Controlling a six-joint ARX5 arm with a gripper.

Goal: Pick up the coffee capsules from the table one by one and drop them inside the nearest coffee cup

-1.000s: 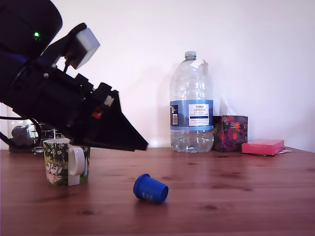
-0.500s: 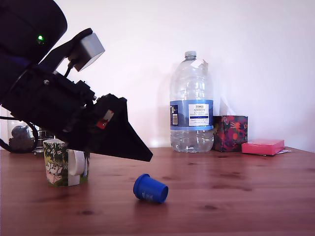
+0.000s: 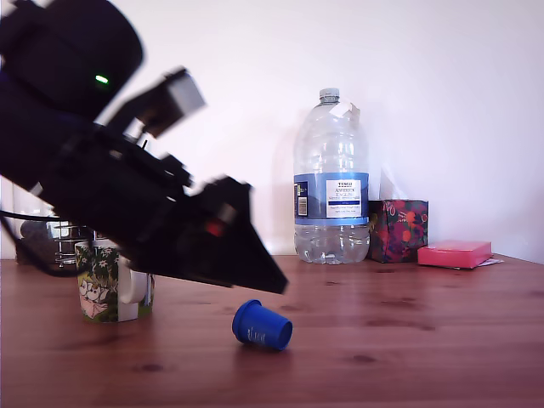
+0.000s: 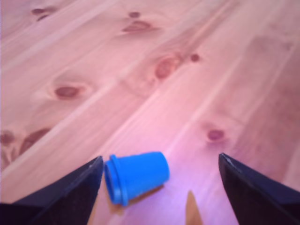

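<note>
A bright blue coffee capsule lies on its side on the reddish-brown wooden table, its wider rim turned toward the exterior view's left. The gripper hangs tilted just above it with its two dark fingers spread wide and nothing between them. In the wrist view the capsule sits in that gap, its rim close against one finger and well apart from the other. In the exterior view the finger tips point down just over the capsule, not touching it.

Behind the gripper, on the exterior view's left, stands the coffee cup with its green leafy print and white handle, partly hidden by the arm.

Farther back, on the gripper's far side toward the exterior view's right, stand a large clear water bottle, a dark floral tissue box and a flat pink box.
</note>
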